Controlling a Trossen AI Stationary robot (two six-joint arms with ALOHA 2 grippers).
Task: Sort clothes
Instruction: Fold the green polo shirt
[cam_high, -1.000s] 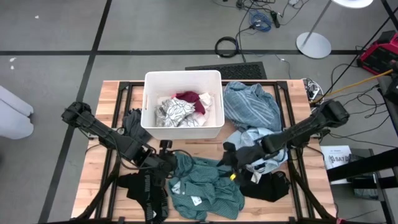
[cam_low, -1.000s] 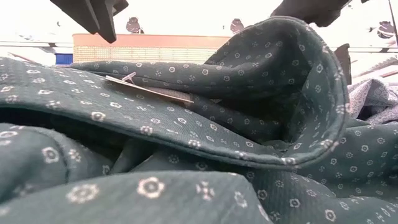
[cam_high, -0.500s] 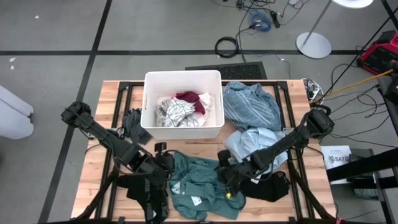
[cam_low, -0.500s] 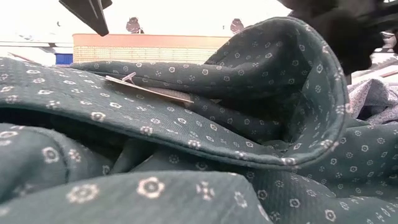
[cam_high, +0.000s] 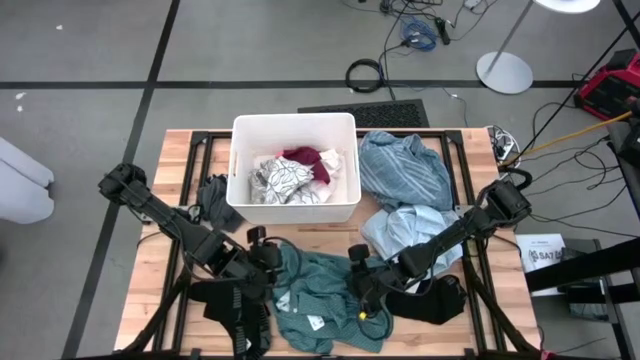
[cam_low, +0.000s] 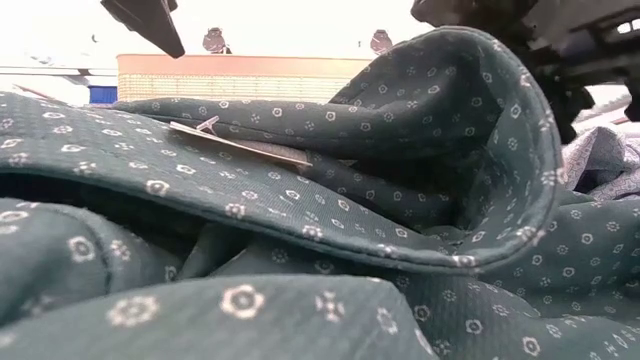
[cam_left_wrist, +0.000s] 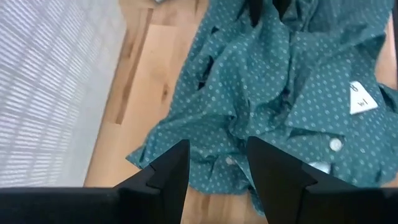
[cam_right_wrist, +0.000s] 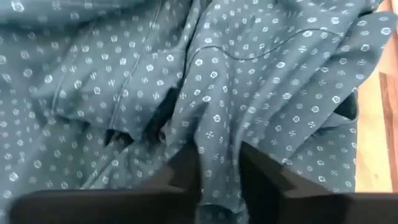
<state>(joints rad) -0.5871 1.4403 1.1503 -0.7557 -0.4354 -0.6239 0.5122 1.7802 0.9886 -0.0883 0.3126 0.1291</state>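
- Teal-green shirt, small pale dot print, white tag showing, crumpled at lower centre of the bench.
- Counted on bench: one teal-green, two light blue shirts at right, two black pieces at the lower edge.
- White bin at upper centre, patterned and dark red cloth inside.
- Right gripper pinching a fold of teal cloth.
- Left gripper parted, above the shirt's left edge.
- Bare wood at lower left.

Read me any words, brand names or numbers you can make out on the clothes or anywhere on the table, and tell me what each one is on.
"PUMA": white letters on the black garment at the table's front left.
White tag on the teal shirt: dark marks, too small to read.
White paper right of the table: large letters that look like "SA", the rest too small to read.
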